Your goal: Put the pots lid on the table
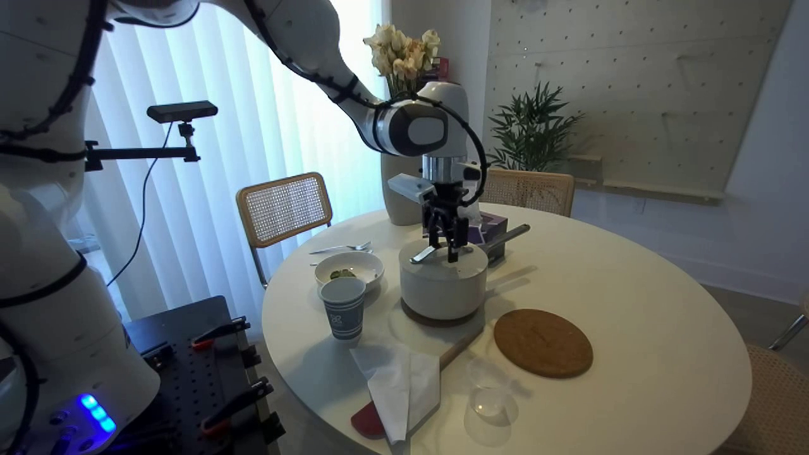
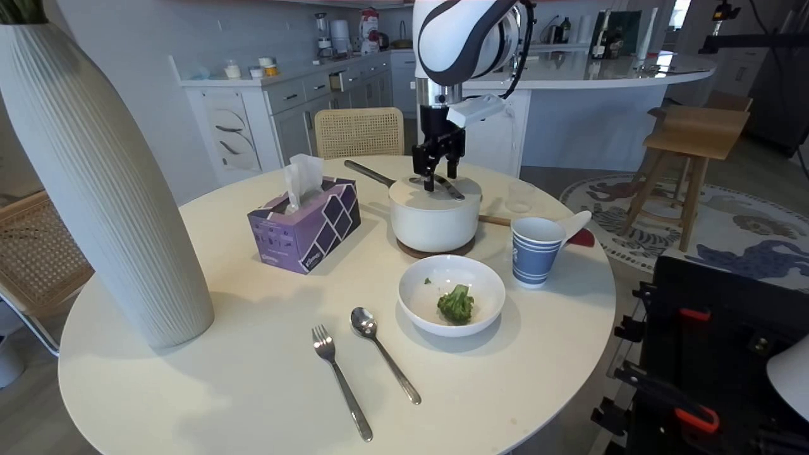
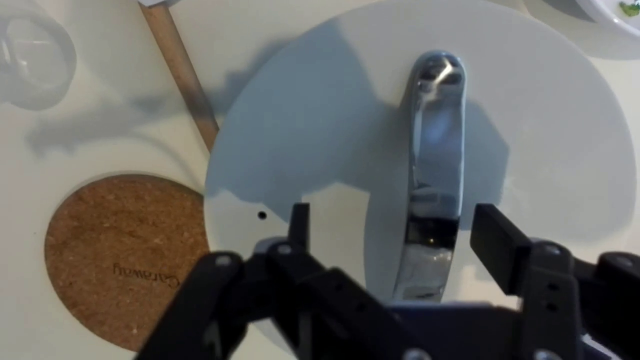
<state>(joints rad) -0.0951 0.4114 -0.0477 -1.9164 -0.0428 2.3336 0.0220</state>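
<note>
The cream-white pot (image 1: 436,294) stands on a brown mat on the round white table (image 1: 638,297); it shows in both exterior views (image 2: 433,229). The pale lid (image 3: 555,150) sits flat on the pot. Its shiny metal handle (image 3: 436,140) arches across the middle. My gripper (image 1: 444,250) is low over the lid, pointing down, and also shows in an exterior view (image 2: 440,179). In the wrist view its fingers (image 3: 392,225) are spread apart, one each side of the handle, with gaps to both. The pot's body is hidden under the lid in the wrist view.
A brown cork mat (image 1: 543,343) lies beside the pot. Around it stand a white bowl with broccoli (image 2: 452,294), a paper cup (image 1: 344,309), a tissue box (image 2: 303,227), a tall vase (image 2: 120,208) and a clear cup (image 1: 490,404). The pot's long handle (image 1: 509,235) sticks out.
</note>
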